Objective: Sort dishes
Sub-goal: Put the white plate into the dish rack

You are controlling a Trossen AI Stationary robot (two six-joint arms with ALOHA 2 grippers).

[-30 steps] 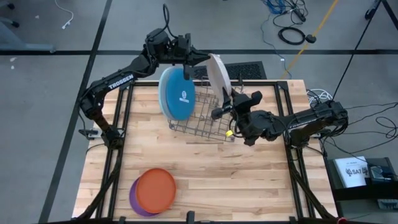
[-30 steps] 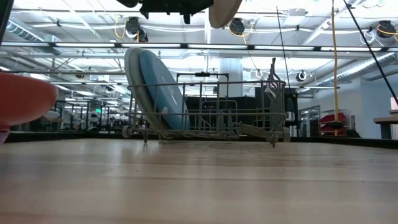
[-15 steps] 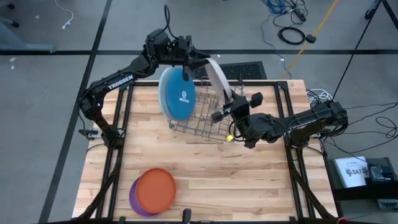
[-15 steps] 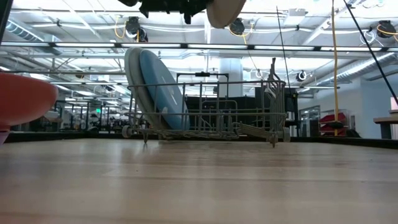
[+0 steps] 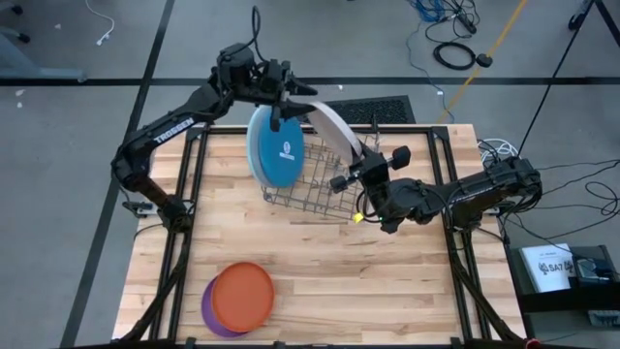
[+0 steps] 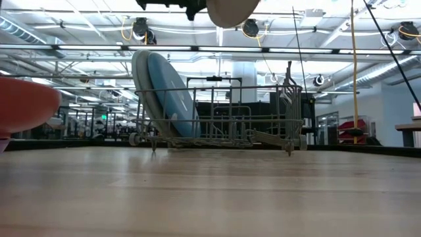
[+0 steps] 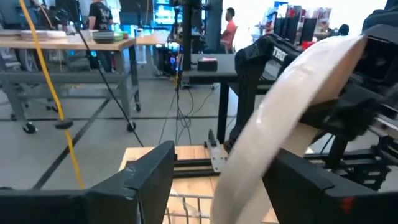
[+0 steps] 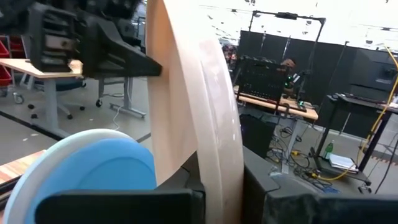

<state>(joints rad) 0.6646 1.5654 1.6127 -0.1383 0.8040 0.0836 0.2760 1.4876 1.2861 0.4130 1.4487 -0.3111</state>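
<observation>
An off-white plate point(image 5: 335, 129) hangs on edge above the grey wire rack point(image 5: 320, 189), with my right gripper point(image 5: 361, 165) shut on its lower rim. My left gripper point(image 5: 295, 105) is open at the plate's upper far end, one finger on each side of the rim point(image 7: 280, 124). Two large blue plates point(image 5: 276, 145) stand on edge in the rack's left end. An orange plate point(image 5: 244, 294) lies on a purple one point(image 5: 208, 312) at the table's near left. My left gripper's fingers point(image 7: 149, 177) flank the plate's upper rim; I cannot tell whether either finger touches it. My right gripper pinches the off-white plate's rim point(image 8: 219, 177) between its two fingers, coming level from the table's right. The plate is clear of the rack, on edge, its top leaning toward the far left.
The rack point(image 6: 223, 122) stands at the table's far middle, its right half holding no plates. Bare wood point(image 5: 387, 281) lies on the near right. Cables and a floor mat lie beyond the far edge; a box point(image 5: 547, 267) sits off the right side.
My left gripper has opened, let go of the off-white plate and drawn back a little toward the left. My right gripper has rolled, and the plate's top has tipped over toward the left while its lower rim has stayed in the fingers.
</observation>
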